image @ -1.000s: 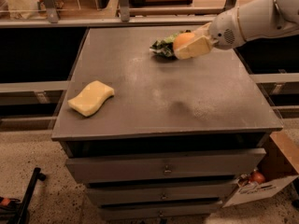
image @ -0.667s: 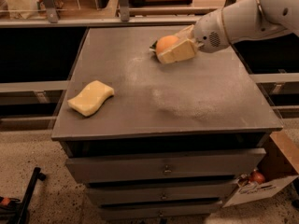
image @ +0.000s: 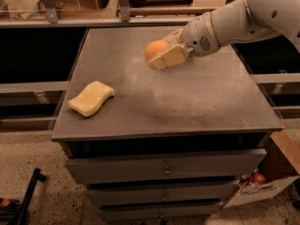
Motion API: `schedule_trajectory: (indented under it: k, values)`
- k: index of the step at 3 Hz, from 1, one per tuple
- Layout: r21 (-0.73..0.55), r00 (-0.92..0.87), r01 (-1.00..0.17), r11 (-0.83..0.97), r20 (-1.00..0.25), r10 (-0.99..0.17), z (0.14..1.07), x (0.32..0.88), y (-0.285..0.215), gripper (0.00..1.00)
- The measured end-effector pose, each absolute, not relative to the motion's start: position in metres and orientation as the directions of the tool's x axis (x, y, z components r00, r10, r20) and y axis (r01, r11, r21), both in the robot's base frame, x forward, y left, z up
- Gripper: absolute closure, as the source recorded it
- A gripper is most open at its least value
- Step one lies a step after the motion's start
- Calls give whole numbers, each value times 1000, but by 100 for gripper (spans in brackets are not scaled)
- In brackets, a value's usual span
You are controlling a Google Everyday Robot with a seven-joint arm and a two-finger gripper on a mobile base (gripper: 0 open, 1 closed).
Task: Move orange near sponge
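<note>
end effector: end effector [image: 159,54] sat over the far half of the tabletop [image: 211,102], a little right of mid-width, nearer the far edge than the front edge.
end effector state: clamped on the orange [image: 154,48]. One cream finger [image: 171,57] ran along the fruit's near side and the other showed behind it on the far side.
orange: small, round, smooth orange skin. Its left side stuck out past the fingers, facing the left edge. It looked held clear of the surface, but the gap under it was hard to judge.
arm: white arm [image: 234,18] came in from the far-right corner, angled down toward the middle.
sponge: pale yellow sponge [image: 91,98] with wavy sides lay flat near the front-left corner, close to the left edge, with its long axis skewed to the edges.
orange vs sponge: well apart. Orange was toward the far edge, sponge toward the front-left corner, with bare grey surface between them.
tabletop: dark grey, with a pale dusty patch around the centre.
below tabletop: grey drawers [image: 164,170] were stacked under the front edge.
floor right: an open cardboard box [image: 276,172] stood beside the drawers, with a small reddish round item [image: 258,177] inside.
</note>
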State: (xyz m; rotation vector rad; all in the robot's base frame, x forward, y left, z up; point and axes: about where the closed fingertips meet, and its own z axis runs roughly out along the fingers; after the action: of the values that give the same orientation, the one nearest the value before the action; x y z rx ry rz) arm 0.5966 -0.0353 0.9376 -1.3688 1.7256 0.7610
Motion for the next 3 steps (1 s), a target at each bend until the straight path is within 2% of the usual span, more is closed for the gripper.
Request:
schedule_trajectory:
  k: [3]
  values:
    - [89, -74, -996, -9, -881, -467, 897, 560, 49, 100]
